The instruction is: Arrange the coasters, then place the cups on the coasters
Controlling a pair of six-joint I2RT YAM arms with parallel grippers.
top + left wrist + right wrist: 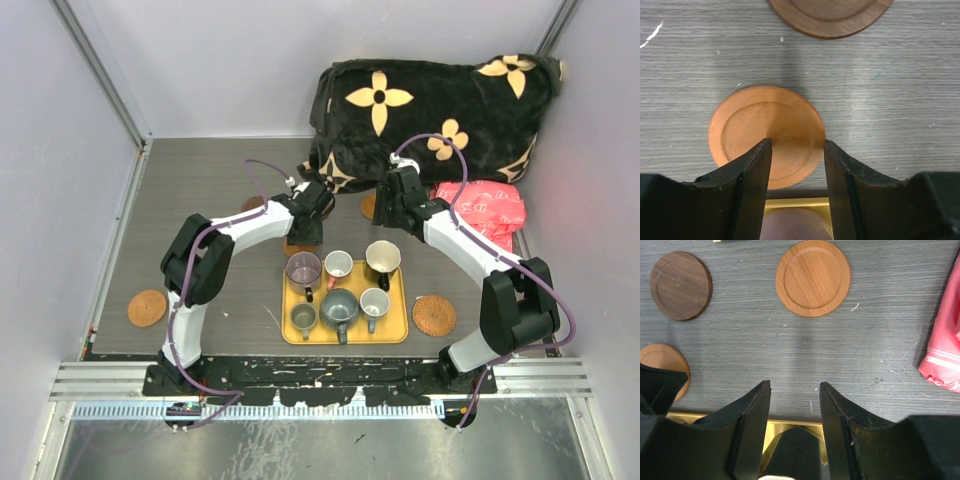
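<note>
The orange coaster (765,125) lies flat on the surface (890,100), recessed face up, beneath the left jaws, which stand apart and empty; the right jaws gape empty too.

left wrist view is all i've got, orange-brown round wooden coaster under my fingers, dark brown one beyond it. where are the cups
Observer: All six cups stand on the yellow rectangular tray, in two rows of three. The translucent purple cup is the one nearest your left fingers.
Operator: any coasters i can't see
Observer: Two round woven wicker coasters lie toward the front, one out on the left and one just right of the tray.
Operator: and the right arm
Observer: The right fingers hang just beyond the tray's far edge by the black cup with cream inside. They are apart, with nothing between them.
</note>
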